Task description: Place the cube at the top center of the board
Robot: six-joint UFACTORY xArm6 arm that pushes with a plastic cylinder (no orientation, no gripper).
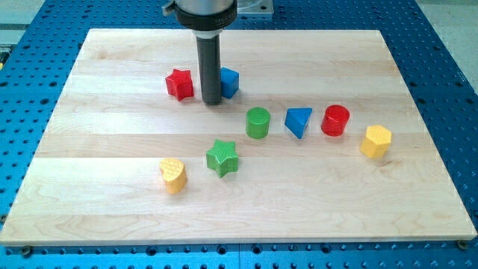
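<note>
A blue cube (pixel 229 81) sits on the wooden board (pixel 112 119) near the top centre, partly hidden behind my rod. My tip (pixel 212 101) rests on the board just to the left of the cube and touches or nearly touches it. A red star (pixel 179 84) lies a little to the left of my tip. The rod comes down from the view's top.
A green cylinder (pixel 258 122), a blue triangular block (pixel 299 122), a red cylinder (pixel 335 120) and a yellow hexagonal block (pixel 376 141) run to the right. A green star (pixel 222 158) and a yellow heart (pixel 173 175) lie lower down. A blue perforated table (pixel 448 75) surrounds the board.
</note>
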